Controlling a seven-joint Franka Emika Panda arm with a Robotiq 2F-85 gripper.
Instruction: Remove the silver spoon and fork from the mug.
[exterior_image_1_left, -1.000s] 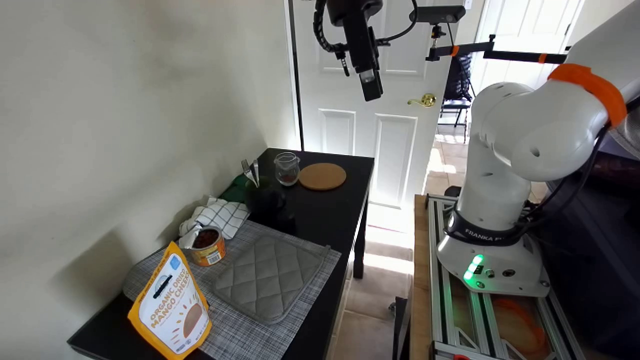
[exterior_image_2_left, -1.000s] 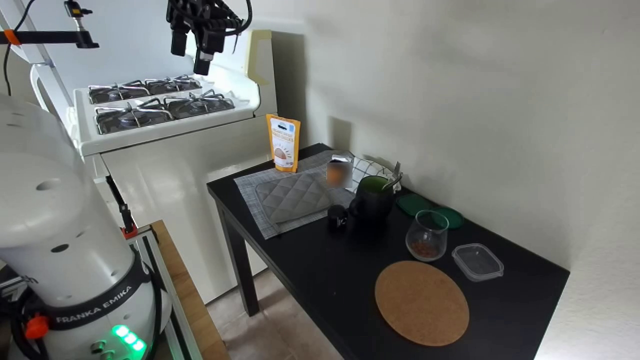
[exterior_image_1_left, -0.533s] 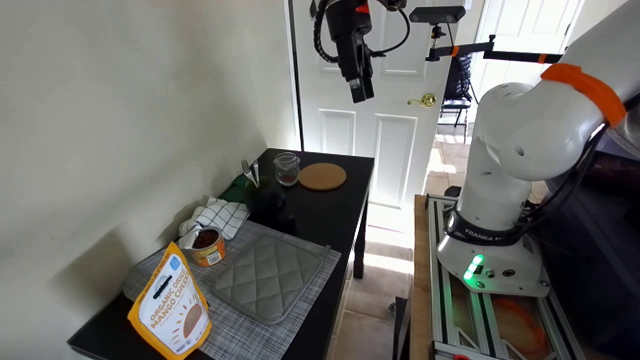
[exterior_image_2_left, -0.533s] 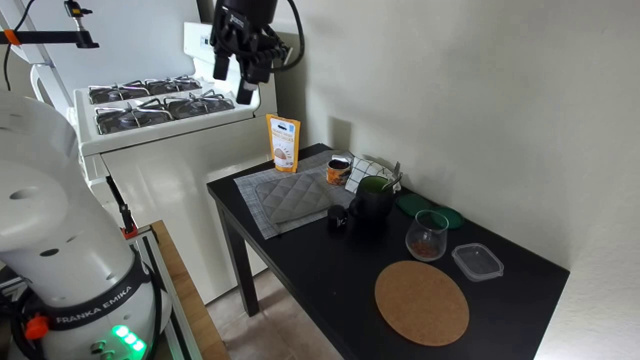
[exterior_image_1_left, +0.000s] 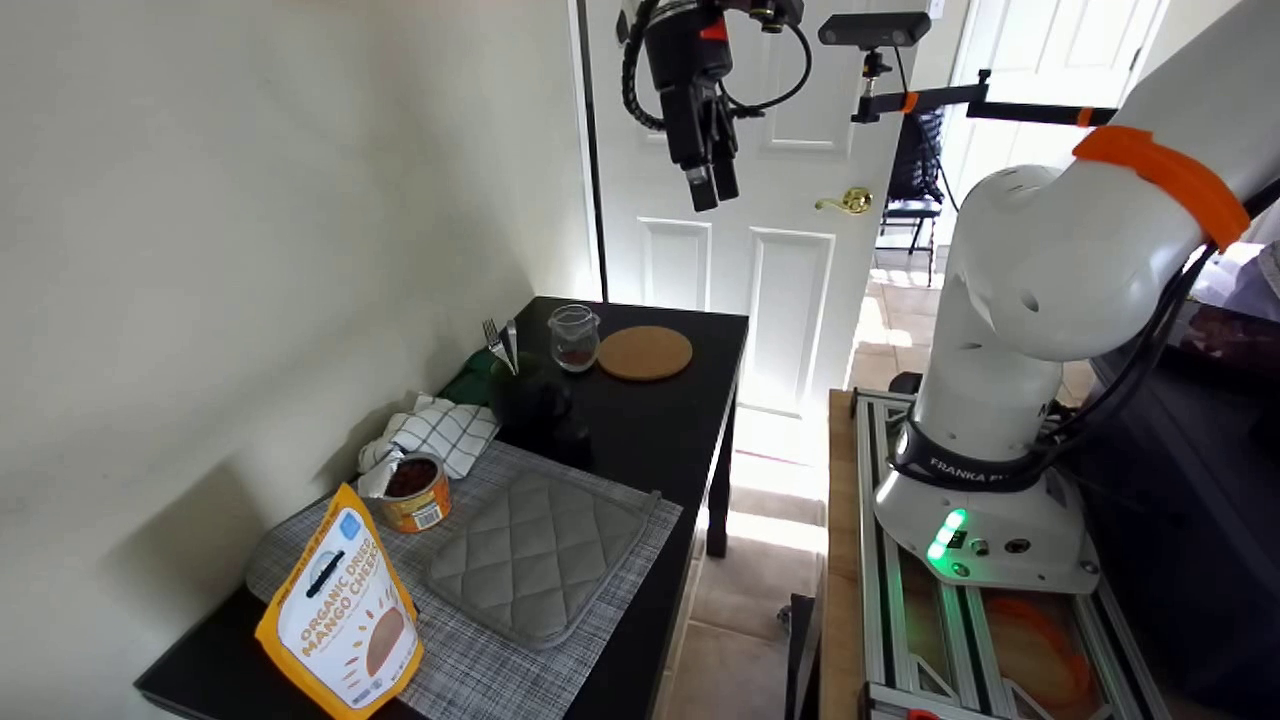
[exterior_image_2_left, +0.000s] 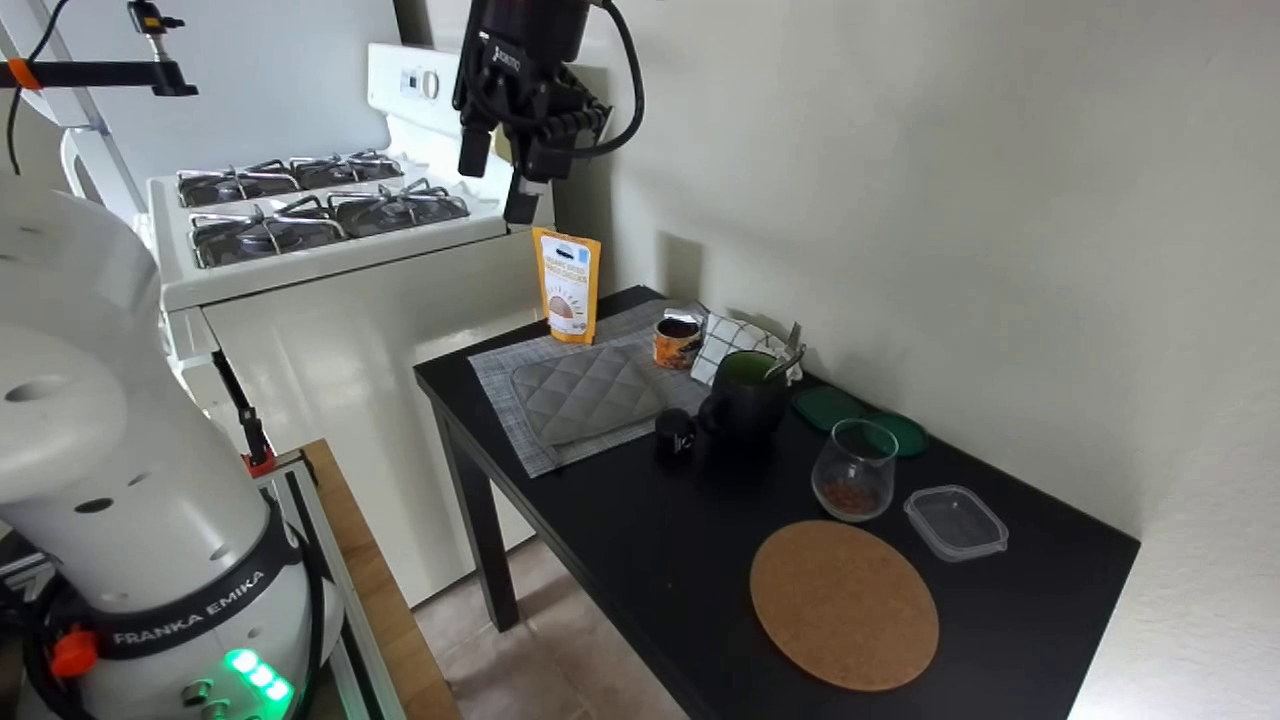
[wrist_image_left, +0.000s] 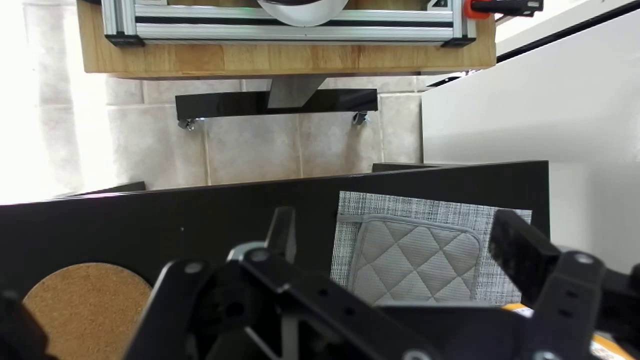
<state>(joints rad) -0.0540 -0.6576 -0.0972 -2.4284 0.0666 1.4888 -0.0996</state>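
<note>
Mug (exterior_image_2_left: 745, 410): blk outside, green inside; upright on blk table (exterior_image_2_left: 640, 560).
Fork (exterior_image_1_left: 492, 338): in mug, tines up, tilted.
Spoon (exterior_image_1_left: 511, 345): 2nd silver utensil, in mug beside fork, tilted; upper end too small to ID.
Fork/spoon loc.: both stand in mug in both exterior views, at rim nearest wall (exterior_image_2_left: 950, 250).
Gripper (exterior_image_2_left: 497, 182): high above table, well apart fr. mug; fingers (wrist_image_left: 520, 242) spread wide; mat (wrist_image_left: 435, 212) & pot holder (wrist_image_left: 415, 265) show btwn them in wrist view.
Pot holder: gray, quilted, flat on gray mat.
Tin (exterior_image_1_left: 418, 505): orange label, dark contents, foil at rim; stands on mat.
Cloth (exterior_image_1_left: 440, 435): white w/ dark grid, crumpled, btwn tin & mug.
Small blk item (exterior_image_2_left: 674, 432): white marks, just beside mug; type can't be ID'd.
Glass (exterior_image_2_left: 853, 480): upright, reddish-brown bits at bottom.
Green pcs (exterior_image_2_left: 828, 408): two, flat, by wall, near glass.
Clear plastic pc (exterior_image_2_left: 956, 523): near glass; tub or lid, can't tell.
Tan disc (exterior_image_2_left: 845, 605): flat on table, near glass.
Pouch (exterior_image_1_left: 350, 610): orange/white, reads "Organic Dried Mango Cheeks", upright, at end of mat.
Arm (exterior_image_1_left: 1070, 270): white, orange band; base lights green.
Stove (exterior_image_2_left: 330, 250): white, beyond table's end.
</note>
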